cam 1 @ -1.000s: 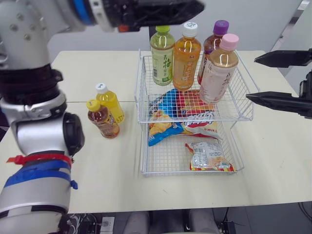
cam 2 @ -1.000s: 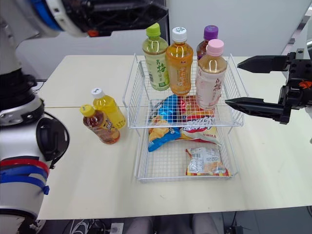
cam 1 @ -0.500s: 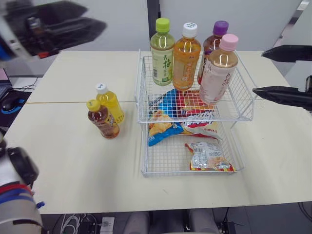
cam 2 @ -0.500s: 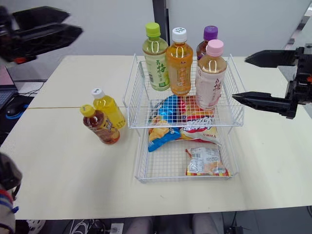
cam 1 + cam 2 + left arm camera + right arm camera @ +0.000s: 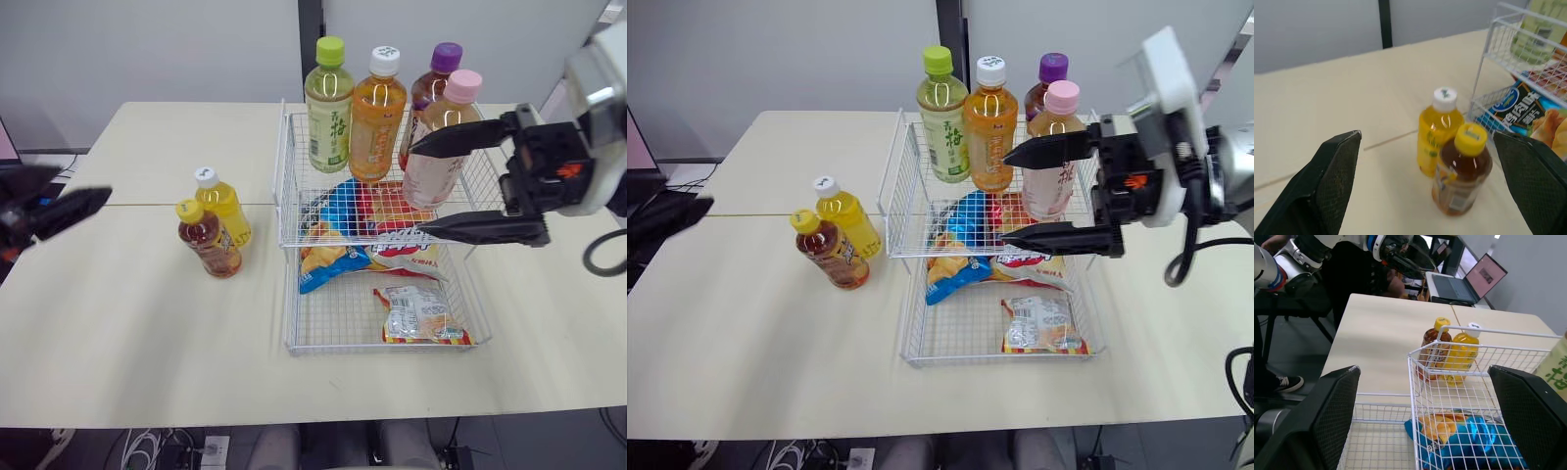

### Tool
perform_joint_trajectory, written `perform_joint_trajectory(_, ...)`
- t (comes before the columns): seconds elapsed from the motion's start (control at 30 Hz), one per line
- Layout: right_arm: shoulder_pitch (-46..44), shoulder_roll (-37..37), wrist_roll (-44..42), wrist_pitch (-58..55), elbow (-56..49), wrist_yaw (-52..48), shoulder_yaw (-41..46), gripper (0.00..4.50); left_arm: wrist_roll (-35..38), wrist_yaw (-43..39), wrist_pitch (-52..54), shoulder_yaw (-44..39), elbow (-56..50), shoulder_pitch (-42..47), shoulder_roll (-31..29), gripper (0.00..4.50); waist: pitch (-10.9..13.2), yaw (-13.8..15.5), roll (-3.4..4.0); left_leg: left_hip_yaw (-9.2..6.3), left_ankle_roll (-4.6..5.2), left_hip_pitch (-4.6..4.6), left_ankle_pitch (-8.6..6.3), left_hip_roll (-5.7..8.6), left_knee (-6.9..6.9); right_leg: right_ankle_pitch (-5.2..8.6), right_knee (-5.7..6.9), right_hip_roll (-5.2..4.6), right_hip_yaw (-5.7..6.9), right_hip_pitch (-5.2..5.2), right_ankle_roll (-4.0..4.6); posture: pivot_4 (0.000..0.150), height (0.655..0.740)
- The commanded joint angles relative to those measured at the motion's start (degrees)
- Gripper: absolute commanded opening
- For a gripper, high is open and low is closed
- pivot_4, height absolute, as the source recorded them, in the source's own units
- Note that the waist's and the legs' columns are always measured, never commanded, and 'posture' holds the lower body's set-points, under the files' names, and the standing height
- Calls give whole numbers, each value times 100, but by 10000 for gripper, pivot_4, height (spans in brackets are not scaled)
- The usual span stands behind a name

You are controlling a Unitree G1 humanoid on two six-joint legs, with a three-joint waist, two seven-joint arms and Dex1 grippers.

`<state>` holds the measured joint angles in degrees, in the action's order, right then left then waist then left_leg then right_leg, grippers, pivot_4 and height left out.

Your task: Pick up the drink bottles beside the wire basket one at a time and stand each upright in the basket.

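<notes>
Left gripper (image 5: 82, 186) well above the table's (image 5: 147, 343) left edge, fingers spread wide, empty. Yellow bottle (image 5: 223, 208) and brown bottle (image 5: 208, 240) stand touching, just left of the wire basket (image 5: 284, 176). Four bottles (image 5: 377, 108) upright in its top tier. Right gripper (image 5: 415, 190) spread, empty, tips by the pink-capped bottle (image 5: 438, 174).

1. left gripper (image 5: 1426, 133): held well above the table at far left, fingers spread wide, tips pointing inward.
2. right gripper (image 5: 415, 190): arm reaching in from right, fingers spread wide, one above the other, pointing left.
</notes>
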<state>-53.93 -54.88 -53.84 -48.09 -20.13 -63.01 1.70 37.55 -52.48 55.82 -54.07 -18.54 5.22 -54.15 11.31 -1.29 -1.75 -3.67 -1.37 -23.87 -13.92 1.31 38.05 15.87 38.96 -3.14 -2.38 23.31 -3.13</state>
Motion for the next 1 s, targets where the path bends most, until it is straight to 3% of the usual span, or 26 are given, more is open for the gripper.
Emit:
perform_joint_trajectory(0.03, -254, 131, 109, -43, -32, 123, -23, 45000, -1, 405, -321, -288, -504, -209, 320, 44652, -2, 22, -4, -2, 0, -1, 0, 0, 1, 0, 1, -1, 2, 0, 0, 1500, 7400)
perform_joint_trajectory(0.17, -279, 202, 128, -129, -104, -17, -120, 45000, 615, 707, 11, -304, -1019, -451, 742, 44652, -5, 40, -8, -9, -1, -1, 0, 0, 1, -2, 1, 0, 6, -1, 3, 1500, 7400)
perform_joint_trajectory(0.4, -299, 259, 154, -155, -98, -104, -145, 45000, 989, 2323, 47, 509, -2042, -221, 1692, 44652, -7, 46, -9, -8, -1, 1, -1, 0, 1, -2, 3, 1, 4, -3, 3, 1500, 7400)
perform_joint_trajectory(0.67, -296, 220, 192, -179, -109, -204, -103, 45000, 330, 3734, -478, 1936, -2204, 309, 2419, 44652, -9, 66, -12, -7, 0, 0, -1, 1, 2, -3, 4, 8, 4, -4, 4, 1500, 7400)
perform_joint_trajectory(1.0, -305, 171, 228, -222, -110, -292, -59, 45000, -357, 4093, -1037, 2760, -1576, 664, 2487, 44652, -9, 89, -12, -3, 0, 0, -1, 2, 1, -3, 3, 11, 3, -3, 4, 1500, 7400)
